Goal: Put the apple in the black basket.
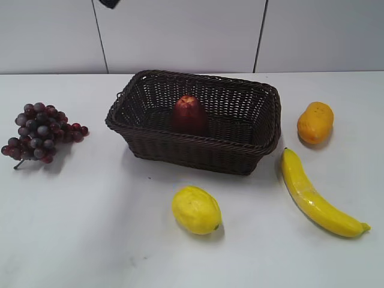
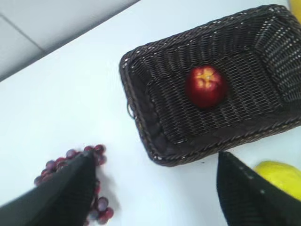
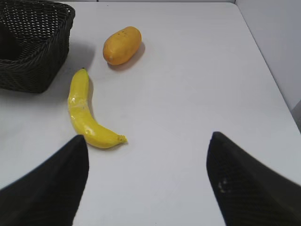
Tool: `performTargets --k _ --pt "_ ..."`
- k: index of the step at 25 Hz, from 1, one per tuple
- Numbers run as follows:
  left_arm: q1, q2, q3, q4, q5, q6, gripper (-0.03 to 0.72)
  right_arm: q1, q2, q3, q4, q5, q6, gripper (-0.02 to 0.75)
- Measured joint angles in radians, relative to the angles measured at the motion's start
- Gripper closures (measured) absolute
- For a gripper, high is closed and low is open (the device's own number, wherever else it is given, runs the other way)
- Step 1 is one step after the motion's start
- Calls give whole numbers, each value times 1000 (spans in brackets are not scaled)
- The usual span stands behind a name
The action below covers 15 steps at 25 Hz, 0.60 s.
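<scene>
Dark red glossy apple (image 1: 189, 113) sits upright on the floor of the dark woven wicker basket (image 1: 240, 157) (yellowish dimple up). Purple grape bunch (image 1: 39, 132) at 9 o'clock of basket, yellow lemon (image 1: 196, 210) at 6, banana (image 1: 315, 195) at 4. Left gripper (image 2: 155, 188) and right gripper (image 3: 146, 181): fingers spread wide, empty.

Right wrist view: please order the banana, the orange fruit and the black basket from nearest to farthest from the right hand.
Measured from the right hand, which is open low in the view:
1. banana, just ahead on the left.
2. orange fruit, farther up, left of centre.
3. black basket, top-left corner; close to the orange fruit, so this order is uncertain.
</scene>
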<state>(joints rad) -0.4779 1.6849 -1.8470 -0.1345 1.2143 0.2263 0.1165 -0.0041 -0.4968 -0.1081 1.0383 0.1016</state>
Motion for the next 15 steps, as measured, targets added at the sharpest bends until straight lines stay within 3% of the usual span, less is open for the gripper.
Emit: performTargets --k 4,7,15 --pt "70 -123 137 7 1 -24 97 0 0 0 0 0 0 150" --pt "139 -238 308 7 2 -29 100 0 0 0 0 0 0 150" --pt "406 -604 804 10 -24 -32 104 0 0 0 0 0 0 150"
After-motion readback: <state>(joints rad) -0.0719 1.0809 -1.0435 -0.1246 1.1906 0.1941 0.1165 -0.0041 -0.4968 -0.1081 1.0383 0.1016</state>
